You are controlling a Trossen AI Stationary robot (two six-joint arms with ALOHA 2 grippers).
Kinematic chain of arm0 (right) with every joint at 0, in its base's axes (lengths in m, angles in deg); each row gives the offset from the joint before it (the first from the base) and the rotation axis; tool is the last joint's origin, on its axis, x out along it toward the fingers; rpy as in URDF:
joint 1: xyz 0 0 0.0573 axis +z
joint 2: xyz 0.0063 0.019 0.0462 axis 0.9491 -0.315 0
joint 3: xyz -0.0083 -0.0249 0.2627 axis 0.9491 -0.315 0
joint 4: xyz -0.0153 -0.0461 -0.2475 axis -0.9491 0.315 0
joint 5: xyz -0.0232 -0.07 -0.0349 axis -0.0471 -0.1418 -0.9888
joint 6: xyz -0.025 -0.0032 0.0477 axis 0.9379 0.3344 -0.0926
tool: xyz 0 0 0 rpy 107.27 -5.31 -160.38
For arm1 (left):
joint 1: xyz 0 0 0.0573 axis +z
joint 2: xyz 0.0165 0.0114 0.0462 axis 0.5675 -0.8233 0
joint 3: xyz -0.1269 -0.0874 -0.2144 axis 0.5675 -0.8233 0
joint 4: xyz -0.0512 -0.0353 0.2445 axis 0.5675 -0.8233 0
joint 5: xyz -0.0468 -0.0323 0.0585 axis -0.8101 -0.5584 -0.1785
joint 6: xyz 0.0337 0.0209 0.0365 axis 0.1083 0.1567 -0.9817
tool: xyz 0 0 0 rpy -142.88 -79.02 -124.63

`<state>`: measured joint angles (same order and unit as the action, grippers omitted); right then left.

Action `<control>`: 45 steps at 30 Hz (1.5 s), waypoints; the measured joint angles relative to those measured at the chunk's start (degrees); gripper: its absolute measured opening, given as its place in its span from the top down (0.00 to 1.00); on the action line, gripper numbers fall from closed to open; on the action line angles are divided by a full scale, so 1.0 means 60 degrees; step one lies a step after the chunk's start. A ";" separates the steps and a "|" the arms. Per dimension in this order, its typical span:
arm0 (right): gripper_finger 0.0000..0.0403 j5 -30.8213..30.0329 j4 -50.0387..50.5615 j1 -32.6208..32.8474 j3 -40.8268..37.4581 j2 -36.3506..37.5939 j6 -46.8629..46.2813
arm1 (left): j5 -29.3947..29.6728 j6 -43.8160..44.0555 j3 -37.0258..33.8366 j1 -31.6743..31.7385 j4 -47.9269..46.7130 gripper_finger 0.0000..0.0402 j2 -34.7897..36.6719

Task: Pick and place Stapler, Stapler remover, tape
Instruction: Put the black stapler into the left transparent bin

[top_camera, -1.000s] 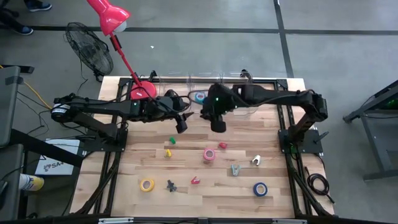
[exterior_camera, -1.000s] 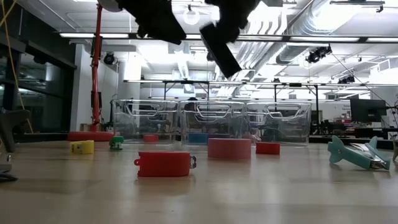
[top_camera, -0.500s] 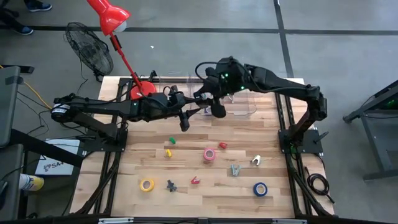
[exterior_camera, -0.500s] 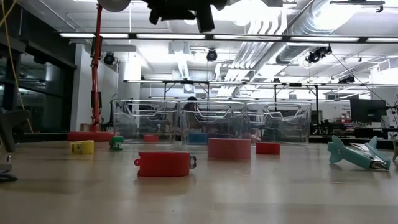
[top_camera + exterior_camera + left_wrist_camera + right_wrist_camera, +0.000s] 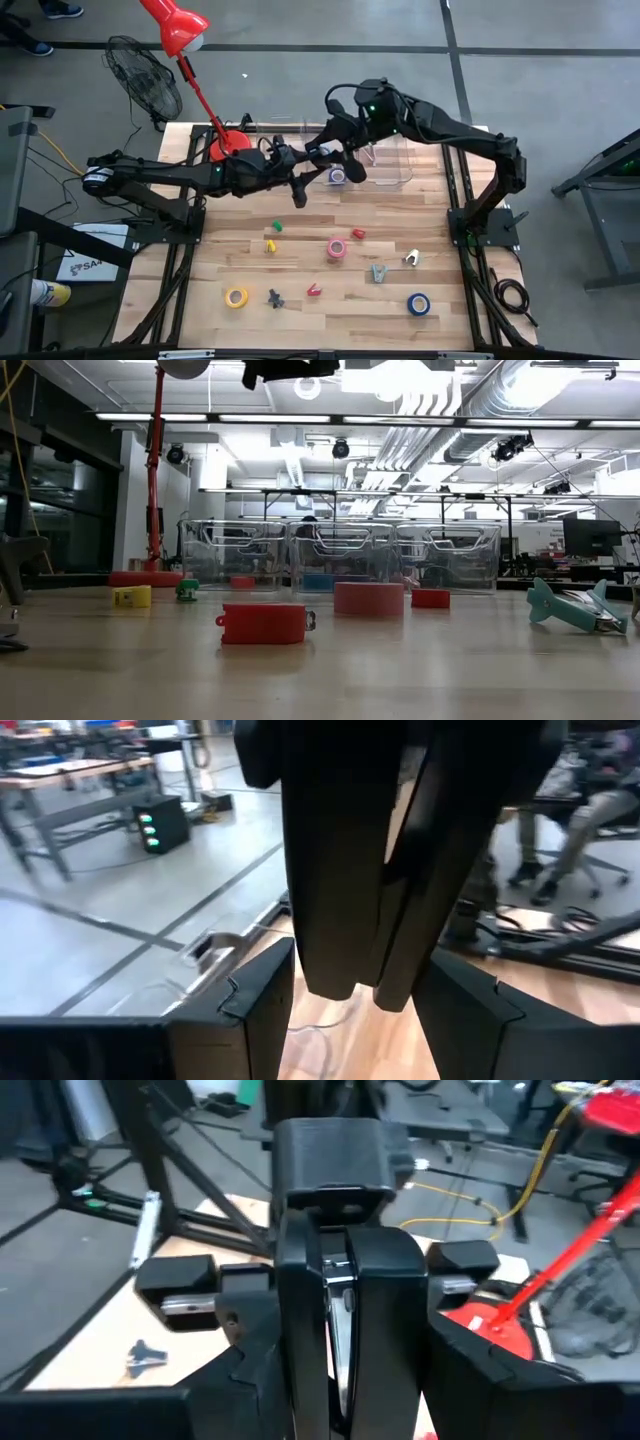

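My right gripper (image 5: 352, 170) hangs high over the clear bins (image 5: 392, 172) at the table's far edge. It is shut on a black stapler (image 5: 345, 1280). My left gripper (image 5: 298, 192) hangs beside it, nearer the table's middle, with a black stapler-like bar (image 5: 350, 870) between its fingers. A purple tape roll (image 5: 337, 175) lies in a bin. On the table lie a pink roll (image 5: 337, 248), a yellow roll (image 5: 236, 296), a blue roll (image 5: 418, 304), a teal staple remover (image 5: 378, 271) and a dark one (image 5: 274, 297). My right gripper pinches the black stapler's two long sides (image 5: 300, 1350) between its two fingers. The stapler stands on end in the hold, lifted clear, its metal strip (image 5: 342, 1305) facing the camera. My left gripper has the black bar's lower end (image 5: 360, 990) between its two fingers, lifted clear. Whether the fingers press on the bar I cannot tell.
Small staplers lie on the table: yellow (image 5: 270, 245), green (image 5: 277, 226), red (image 5: 358, 233), red (image 5: 314, 290), white (image 5: 412, 258). A red lamp's base (image 5: 228, 147) stands at the far left. The two arms hang close together near the bins.
My right gripper has risen and gone from above the table's middle toward the far edge, over the clear bins, carrying the black stapler with it. In the low view it has left the picture at the top.
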<state>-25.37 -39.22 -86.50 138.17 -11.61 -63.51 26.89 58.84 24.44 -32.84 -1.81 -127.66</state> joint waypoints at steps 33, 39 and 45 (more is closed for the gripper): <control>0.60 0.1511 -0.1949 -0.0242 -0.0030 -0.0157 -0.0353 | -0.0097 -0.0218 0.0000 0.0029 0.1544 0.28 0.0029; 0.60 0.1415 -0.1936 -0.0341 -0.0030 -0.0106 -0.0495 | -0.0194 -0.0095 0.0004 0.0022 0.1548 0.53 0.0029; 0.60 0.1335 -0.1827 -0.0337 -0.0026 -0.0095 -0.0514 | -0.0272 -0.0102 0.0004 0.0018 0.1533 0.62 0.0022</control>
<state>-17.35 -50.18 -88.52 138.02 -12.18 -66.59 25.26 58.23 24.46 -32.73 7.38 -127.53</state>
